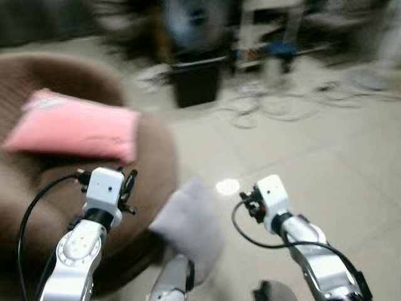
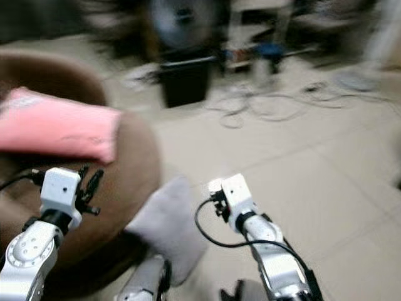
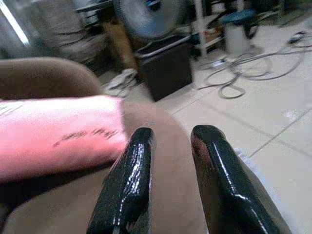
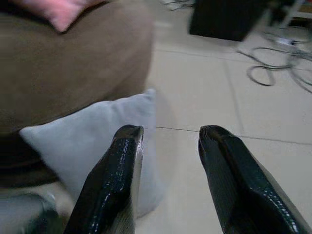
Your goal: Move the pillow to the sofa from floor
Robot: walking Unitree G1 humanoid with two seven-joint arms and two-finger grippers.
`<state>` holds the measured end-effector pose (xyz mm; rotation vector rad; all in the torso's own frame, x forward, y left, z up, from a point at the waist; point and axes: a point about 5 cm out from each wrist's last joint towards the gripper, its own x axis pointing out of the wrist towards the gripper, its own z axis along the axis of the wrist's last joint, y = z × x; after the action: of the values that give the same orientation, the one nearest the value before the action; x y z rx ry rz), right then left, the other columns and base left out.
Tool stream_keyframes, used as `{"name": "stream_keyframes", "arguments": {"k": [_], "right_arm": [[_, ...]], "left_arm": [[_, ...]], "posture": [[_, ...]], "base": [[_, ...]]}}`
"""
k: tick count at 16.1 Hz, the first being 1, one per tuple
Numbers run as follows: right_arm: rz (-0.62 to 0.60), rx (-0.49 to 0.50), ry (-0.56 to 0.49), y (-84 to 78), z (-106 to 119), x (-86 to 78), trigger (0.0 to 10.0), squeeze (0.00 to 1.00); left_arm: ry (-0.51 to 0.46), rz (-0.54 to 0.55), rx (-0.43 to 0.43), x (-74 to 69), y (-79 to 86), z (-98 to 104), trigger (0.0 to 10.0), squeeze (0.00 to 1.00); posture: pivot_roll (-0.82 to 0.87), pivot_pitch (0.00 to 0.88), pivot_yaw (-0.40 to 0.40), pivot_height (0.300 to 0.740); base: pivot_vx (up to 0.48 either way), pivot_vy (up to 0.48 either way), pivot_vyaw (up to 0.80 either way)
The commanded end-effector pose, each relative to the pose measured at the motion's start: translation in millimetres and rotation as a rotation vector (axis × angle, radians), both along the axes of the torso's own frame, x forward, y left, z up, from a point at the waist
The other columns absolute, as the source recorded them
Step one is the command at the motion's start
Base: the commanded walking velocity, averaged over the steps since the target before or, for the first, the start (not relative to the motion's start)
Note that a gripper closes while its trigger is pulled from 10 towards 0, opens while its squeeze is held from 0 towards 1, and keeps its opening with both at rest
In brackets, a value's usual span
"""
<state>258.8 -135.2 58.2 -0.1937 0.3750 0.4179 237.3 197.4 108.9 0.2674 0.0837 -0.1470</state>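
Observation:
A pale grey pillow (image 1: 188,222) lies on the tiled floor, leaning against the front of the brown sofa (image 1: 156,169). A pink pillow (image 1: 75,128) rests on top of the sofa's seat. My left gripper (image 3: 174,134) hovers over the sofa's edge just beside the pink pillow, open and holding nothing. My right gripper (image 4: 170,132) hangs open above the floor, with the grey pillow (image 4: 97,141) just below and to one side of its fingers. The head views are blurred.
A black bin (image 1: 197,81) stands on the floor beyond the sofa, with a fan (image 1: 191,25) behind it. Loose cables (image 1: 282,103) sprawl across the tiles at the back right. Bare tiled floor (image 1: 326,169) stretches out on the right.

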Motion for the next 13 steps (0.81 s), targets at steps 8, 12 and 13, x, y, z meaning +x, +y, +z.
{"name": "stream_keyframes", "arguments": {"k": [8,12,13], "right_arm": [[-0.041,0.023,0.013,-3.1,-3.2,-2.2,10.0,0.00],[-0.091,0.002,-0.002,-7.2,-2.6,-2.1,10.0,0.00],[-0.102,-0.004,-0.008,-7.9,-1.9,-1.6,10.0,0.00]], "left_arm": [[-0.007,-0.029,0.000,0.5,-1.8,3.2,10.0,0.00],[0.031,-0.057,0.039,10.3,4.0,-7.3,10.0,0.00],[0.037,-0.057,0.036,12.4,4.7,-9.2,10.0,0.00]], "posture": [[0.11,0.000,0.027,0.627],[0.06,0.000,0.031,0.627],[0.06,0.000,0.031,0.627]], "base": [[0.072,0.000,0.20],[0.000,0.000,0.00],[0.000,0.000,0.00]]}}
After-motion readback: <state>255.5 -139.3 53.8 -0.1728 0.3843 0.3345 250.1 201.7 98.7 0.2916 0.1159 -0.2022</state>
